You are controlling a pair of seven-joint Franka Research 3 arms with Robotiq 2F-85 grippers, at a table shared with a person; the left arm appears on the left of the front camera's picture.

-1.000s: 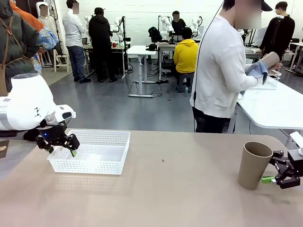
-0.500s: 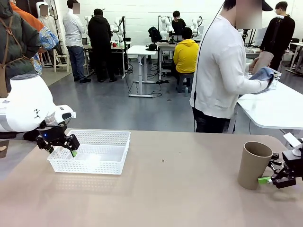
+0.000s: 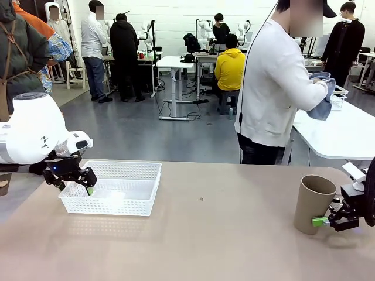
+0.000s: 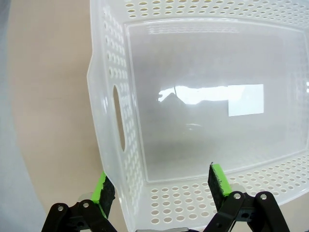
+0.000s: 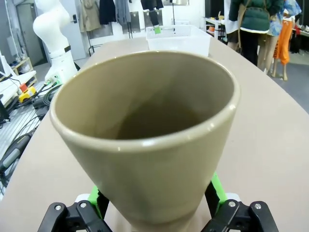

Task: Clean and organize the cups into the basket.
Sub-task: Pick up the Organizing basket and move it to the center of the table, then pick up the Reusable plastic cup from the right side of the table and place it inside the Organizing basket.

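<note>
A plain brown paper cup (image 3: 312,202) stands upright and empty on the right of the table. My right gripper (image 3: 319,219) is open, with a finger on each side of the cup's lower part. In the right wrist view the cup (image 5: 149,125) looms large between the green pads (image 5: 216,189). The white perforated basket (image 3: 111,188) sits empty at the left. My left gripper (image 3: 76,187) is open astride the basket's near left corner. In the left wrist view one pad (image 4: 103,186) is outside the basket's wall (image 4: 116,145) and the other is over the perforated rim.
A person stands beyond the far edge, turned toward a white side table (image 3: 340,132), working a blue cloth (image 3: 323,99) in both hands. The brown tabletop (image 3: 222,234) stretches bare between basket and cup. Other people and desks fill the room behind.
My right gripper has slid left, bringing its fingers around the cup's base. The person's cloth has come over the brown cup they held. My left gripper and the basket have not moved.
</note>
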